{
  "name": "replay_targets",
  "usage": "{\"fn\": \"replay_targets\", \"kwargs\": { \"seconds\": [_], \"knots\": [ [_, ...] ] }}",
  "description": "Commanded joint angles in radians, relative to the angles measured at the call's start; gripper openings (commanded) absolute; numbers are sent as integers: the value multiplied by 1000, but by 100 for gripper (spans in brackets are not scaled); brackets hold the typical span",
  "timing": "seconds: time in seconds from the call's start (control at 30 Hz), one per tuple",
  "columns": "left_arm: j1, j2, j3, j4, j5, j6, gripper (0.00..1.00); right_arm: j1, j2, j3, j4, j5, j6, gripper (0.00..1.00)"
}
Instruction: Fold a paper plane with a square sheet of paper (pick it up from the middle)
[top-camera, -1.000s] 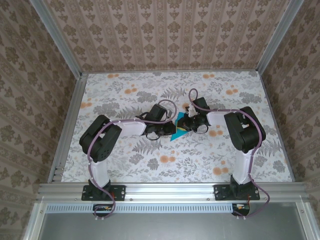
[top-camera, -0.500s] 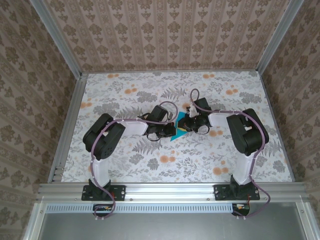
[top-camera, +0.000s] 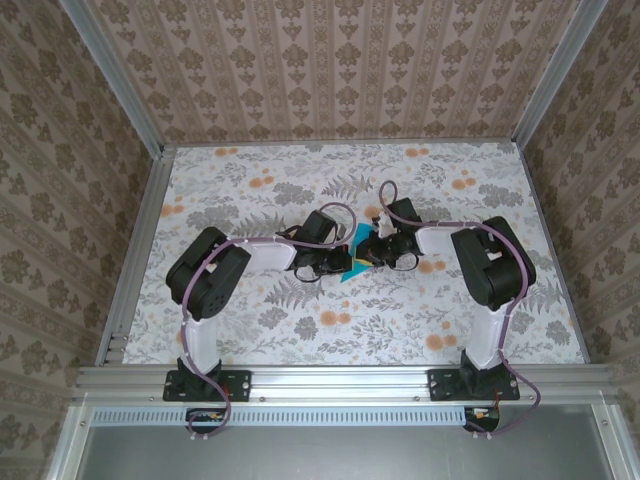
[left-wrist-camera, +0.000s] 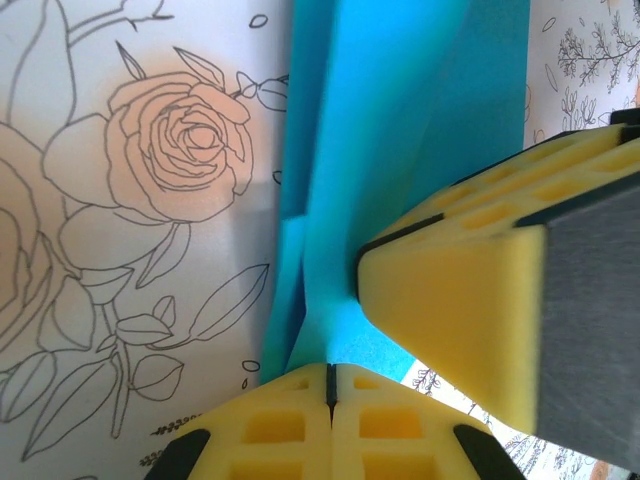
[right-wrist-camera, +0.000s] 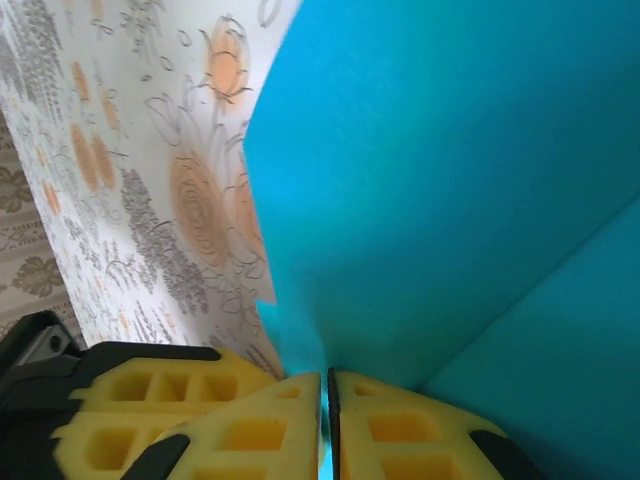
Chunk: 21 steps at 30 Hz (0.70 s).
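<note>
The square sheet of paper (top-camera: 352, 268) lies mid-tabletop (top-camera: 250, 190), gripped by the left claw. The left claw (left-wrist-camera: 330, 385) is pressed together on a folded edge, and the right claw (right-wrist-camera: 325, 405) presses on the folded paper. The left wrist view shows their yellow pads (left-wrist-camera: 450, 300) just beside each other. The top view shows bare tabletop all round, with the frame rails (top-camera: 135, 260) well apart.

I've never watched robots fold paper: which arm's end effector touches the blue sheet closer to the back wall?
The right end effector, pressing on the turquoise paper on the right, farther back; the left end effector grips it farther forward.
</note>
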Motion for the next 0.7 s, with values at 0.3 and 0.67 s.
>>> {"fn": "replay_targets", "kwargs": {
  "seconds": [0.3, 0.67],
  "knots": [
    [-4, 35, -21, -221, -32, -1, 0, -60, 76, 105, -76, 94, -61, 13],
    [-3, 47, -22, -227, -17, 6, 0, -136, 149, 200, -59, 165, -36, 15]
  ]
}}
